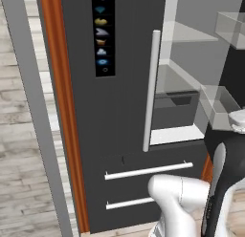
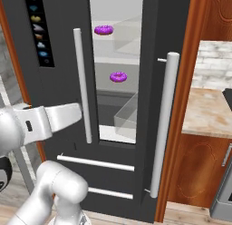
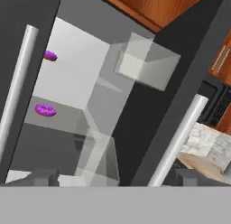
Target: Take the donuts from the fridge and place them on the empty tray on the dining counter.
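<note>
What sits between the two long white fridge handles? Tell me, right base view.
Between the left handle and the right handle lies the fridge's open gap: white interior, glass shelves, and the two donuts, the upper donut and the lower donut.

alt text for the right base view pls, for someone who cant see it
A dark fridge stands with one door ajar, and through the gap two purple-iced donuts show on its white shelves, one on a higher shelf than the other. Long white handles run down both doors, and the robot's white arm crosses the lower left.
</note>
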